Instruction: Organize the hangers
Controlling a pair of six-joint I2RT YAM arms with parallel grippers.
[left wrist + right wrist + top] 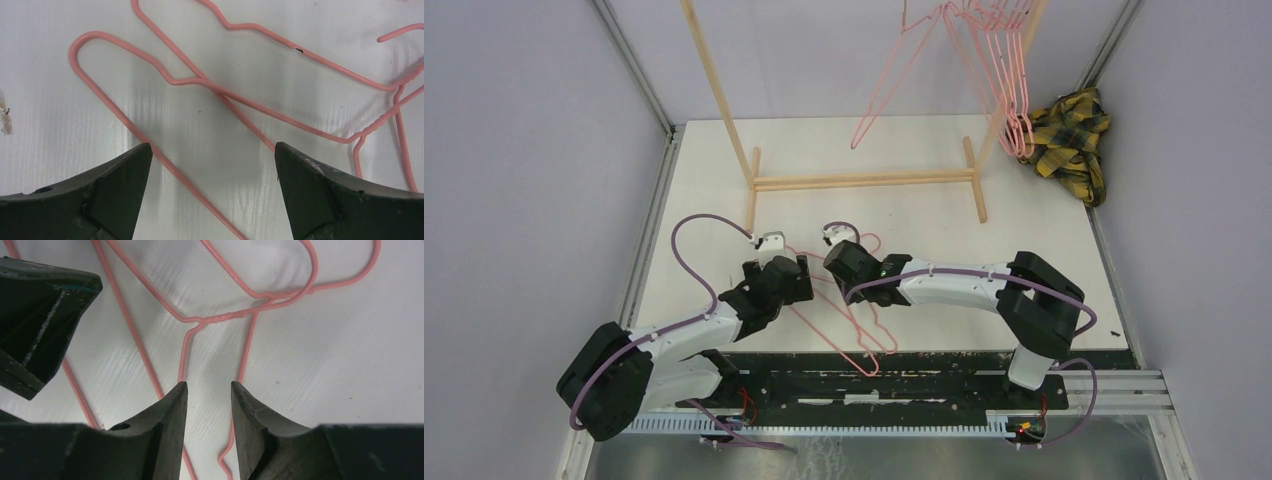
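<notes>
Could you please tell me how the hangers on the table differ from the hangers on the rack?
The table hangers lie flat, while the rack hangers hang from the rack. The table hangers overlap one another near the front. The rack hangers bunch at the far right end, with one splayed out to the left. Both sets are thin pink wire.

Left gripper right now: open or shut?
Open. In the left wrist view the left gripper has its jaws wide apart. The wire of a hanger lies on the table in the gap, and nothing is clamped.
</notes>
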